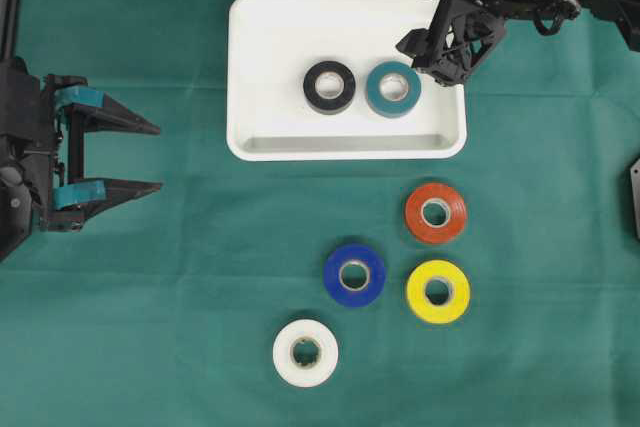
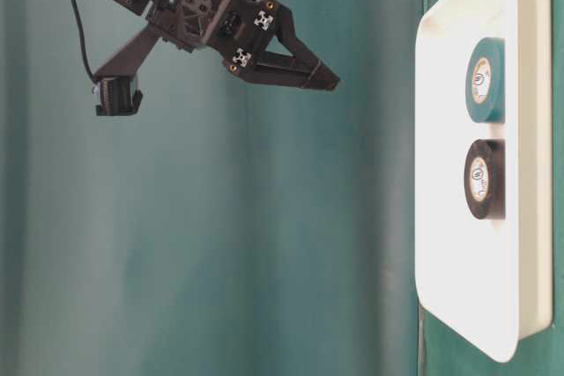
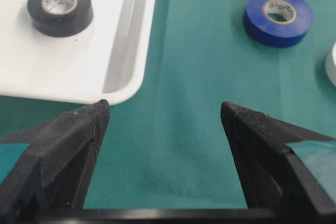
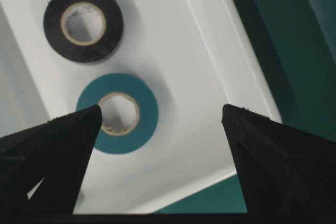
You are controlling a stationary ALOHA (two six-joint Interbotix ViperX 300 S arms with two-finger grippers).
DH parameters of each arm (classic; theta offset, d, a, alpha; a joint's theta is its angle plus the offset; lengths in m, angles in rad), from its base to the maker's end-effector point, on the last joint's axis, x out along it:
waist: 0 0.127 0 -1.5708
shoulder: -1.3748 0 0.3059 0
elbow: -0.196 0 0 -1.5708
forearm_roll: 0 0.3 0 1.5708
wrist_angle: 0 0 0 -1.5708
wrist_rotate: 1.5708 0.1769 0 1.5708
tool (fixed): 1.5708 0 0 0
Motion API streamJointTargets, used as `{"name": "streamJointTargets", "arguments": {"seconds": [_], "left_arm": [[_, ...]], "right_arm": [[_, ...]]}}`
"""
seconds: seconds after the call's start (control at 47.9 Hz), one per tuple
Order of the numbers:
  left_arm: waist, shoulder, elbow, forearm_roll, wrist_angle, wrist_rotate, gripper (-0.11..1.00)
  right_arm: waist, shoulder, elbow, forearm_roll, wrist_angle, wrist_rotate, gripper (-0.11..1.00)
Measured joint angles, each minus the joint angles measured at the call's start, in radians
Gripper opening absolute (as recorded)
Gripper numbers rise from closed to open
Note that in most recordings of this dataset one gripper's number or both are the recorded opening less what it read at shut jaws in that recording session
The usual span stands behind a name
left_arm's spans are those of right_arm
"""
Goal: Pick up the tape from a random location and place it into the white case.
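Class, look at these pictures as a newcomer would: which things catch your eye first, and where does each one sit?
The white case stands out against the green cloth, with a black roll and a teal roll lying side by side inside it. Below it on the cloth lie four bright rolls: red, blue, yellow and white. The right claw hangs open above the case's right end.

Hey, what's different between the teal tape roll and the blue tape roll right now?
The teal tape roll lies inside the white case, touching or nearly touching the black roll; the blue tape roll lies out on the green cloth, apart from its neighbours. Teal is a muted green-blue; blue is a deep saturated colour. Both lie flat, holes up, and look about the same size.
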Motion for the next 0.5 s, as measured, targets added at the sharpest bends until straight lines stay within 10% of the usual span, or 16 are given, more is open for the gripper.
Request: {"name": "streamJointTargets", "arguments": {"seconds": [0.501], "left_arm": [[0.000,0.000,0.000,0.002,0.002,0.000,0.84]], "right_arm": [[0.270,0.002,0.000,0.003,-0.069,-0.002,0.91]]}}
